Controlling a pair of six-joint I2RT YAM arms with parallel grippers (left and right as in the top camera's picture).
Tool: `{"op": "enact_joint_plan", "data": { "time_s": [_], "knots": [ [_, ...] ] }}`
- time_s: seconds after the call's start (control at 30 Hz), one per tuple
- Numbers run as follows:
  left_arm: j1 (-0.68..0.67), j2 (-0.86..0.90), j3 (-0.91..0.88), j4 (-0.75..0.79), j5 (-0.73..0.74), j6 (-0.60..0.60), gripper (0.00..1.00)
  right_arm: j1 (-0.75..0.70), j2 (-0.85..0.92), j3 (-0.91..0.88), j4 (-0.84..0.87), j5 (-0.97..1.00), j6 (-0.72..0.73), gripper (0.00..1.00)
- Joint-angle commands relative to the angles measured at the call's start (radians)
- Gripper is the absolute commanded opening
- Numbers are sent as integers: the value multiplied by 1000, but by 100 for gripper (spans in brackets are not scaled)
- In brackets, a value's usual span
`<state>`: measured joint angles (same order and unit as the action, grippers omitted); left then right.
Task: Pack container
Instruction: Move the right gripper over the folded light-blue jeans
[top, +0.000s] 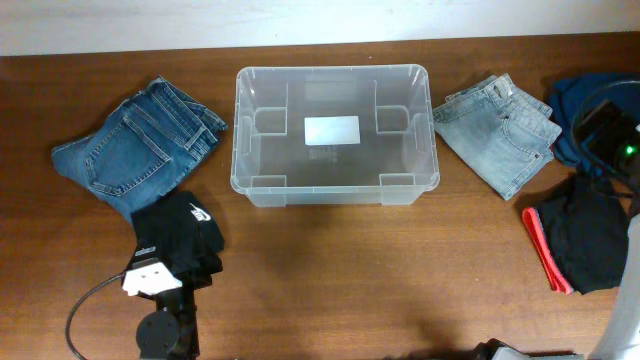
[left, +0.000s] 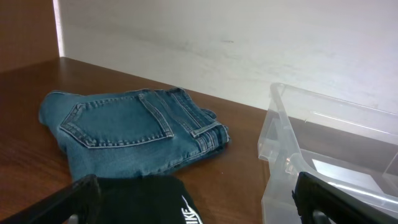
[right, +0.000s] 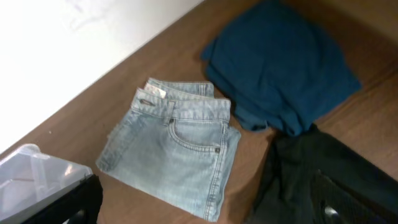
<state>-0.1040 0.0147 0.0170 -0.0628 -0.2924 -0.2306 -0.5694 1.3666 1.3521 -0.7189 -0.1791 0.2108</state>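
At 12 o'clock, clear plastic tub (top: 335, 192): likely light, stiff, slick; take by thick rim. Spread, empty: left gripper (left: 199, 208), right gripper (right: 199, 208).

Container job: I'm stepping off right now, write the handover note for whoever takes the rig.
Left tool: open, empty, above the black folded garment with white print.
Right tool: open, empty, near the light blue folded jeans.
Clear rectangular plastic container: mid-table, only its white label inside.
To its left: dark blue folded jeans and the printed black garment. To its right: light jeans, teal folded garment, black garment with red edge.
Done: nothing packed. Left: all five garments.
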Motion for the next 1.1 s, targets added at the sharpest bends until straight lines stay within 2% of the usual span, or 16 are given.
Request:
{"op": "enact_joint_plan", "data": {
  "time_s": [0.0, 0.1, 0.23, 0.53, 0.8, 1.07],
  "knots": [
    [5, -9, -7, 2, 0, 12, 99, -14, 47, 21, -17, -8, 45, 98],
    [5, -9, -7, 2, 0, 12, 99, -35, 101, 21, -37, -10, 92, 98],
    [5, -8, -7, 2, 0, 12, 99, -61, 196, 21, -61, -77, 94, 98],
    [5, -8, -7, 2, 0, 12, 99, -61, 358, 21, -47, -69, 113, 98],
    [5, -9, -7, 2, 0, 12, 99, -61, 433, 18, -31, -100, 119, 98],
    [5, -8, -7, 2, 0, 12, 99, -61, 488, -24, 72, -195, 109, 98]
  ]
}}
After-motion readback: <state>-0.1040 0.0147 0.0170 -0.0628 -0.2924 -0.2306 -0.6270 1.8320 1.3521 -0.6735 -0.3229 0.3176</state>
